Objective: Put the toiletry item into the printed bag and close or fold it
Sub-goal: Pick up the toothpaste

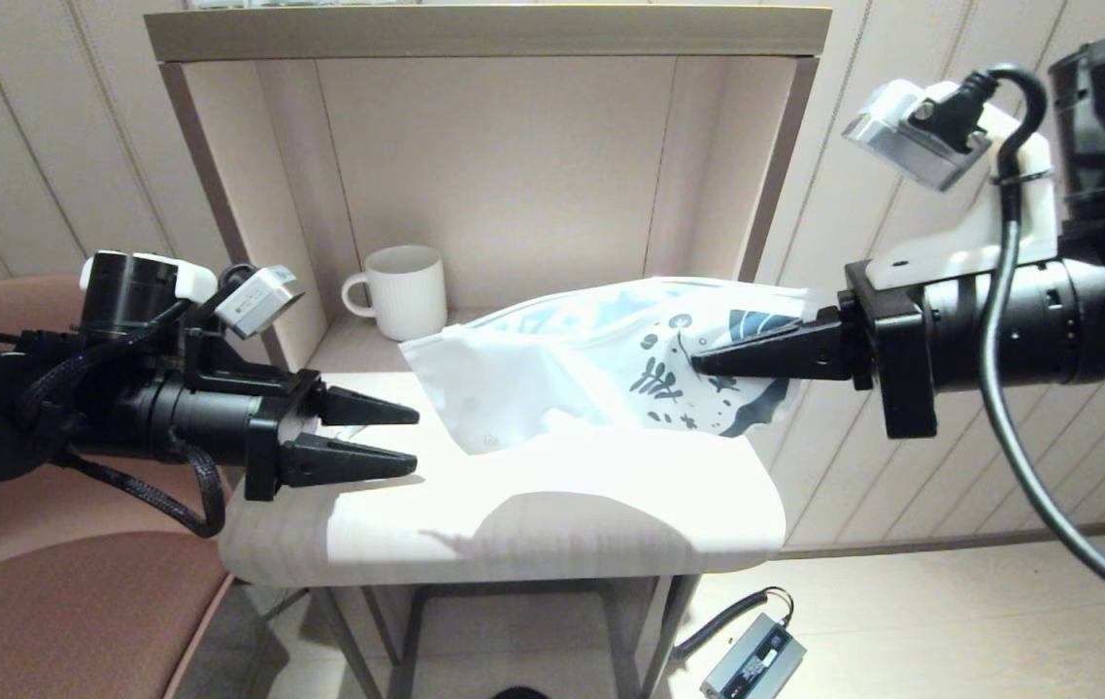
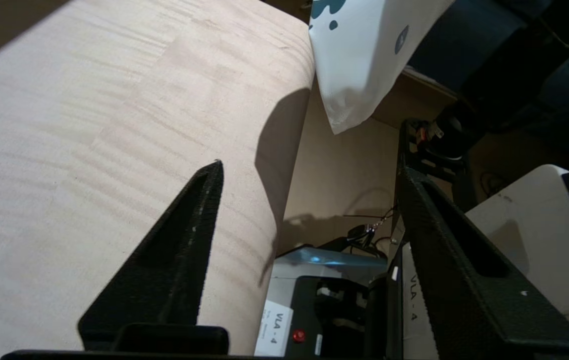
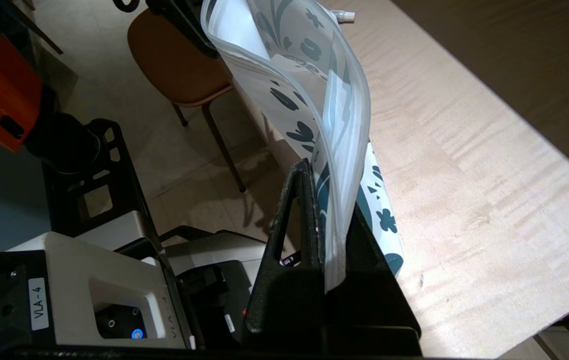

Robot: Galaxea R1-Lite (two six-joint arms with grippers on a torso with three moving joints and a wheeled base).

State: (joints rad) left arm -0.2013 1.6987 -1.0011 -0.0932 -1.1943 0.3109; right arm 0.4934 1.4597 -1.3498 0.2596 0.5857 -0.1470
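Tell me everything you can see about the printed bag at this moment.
The printed bag is a thin pouch of white, half see-through plastic, with dark blue leaf and flower prints at the end nearer the right hand. A clear zip strip runs along its edge. That hand is shut on the printed end and holds it up, so the bag hangs bent and slanted over the wooden table. The open left hand is apart from it. I cannot tell whether anything is inside.
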